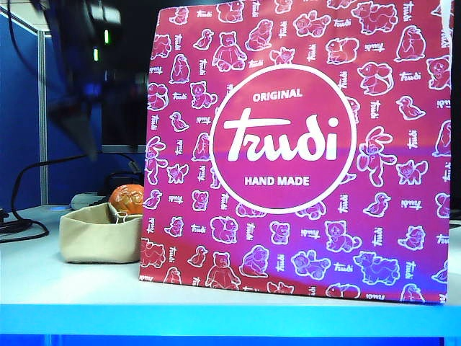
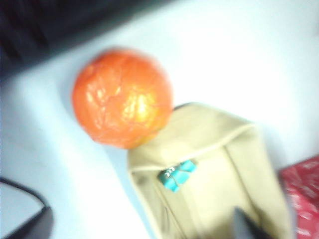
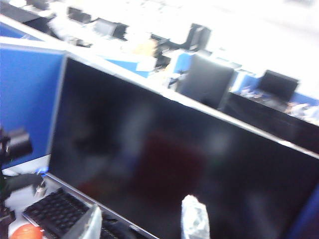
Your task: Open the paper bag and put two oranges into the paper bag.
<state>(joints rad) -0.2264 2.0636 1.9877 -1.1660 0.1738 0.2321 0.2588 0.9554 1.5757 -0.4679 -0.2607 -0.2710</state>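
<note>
**Left end effector hanging released above the orange**

I am holding my left end effector (image 2: 139, 226) spread and empty over the round, shiny, dimpled orange fruit (image 2: 122, 97). The fruit is resting on the white bench (image 2: 239, 45), touching the rim of the low beige fabric tray (image 2: 209, 149). To grasp well, I judge I should be centring the fruit between my fingers, clear of the cloth, before closing. My right end effector (image 3: 142, 224) is facing a dark monitor (image 3: 174, 164), parted and gripping nothing. The tall magenta-red paper bag (image 1: 302, 144) is standing just beside the tray, and its mouth is out of view.
</note>
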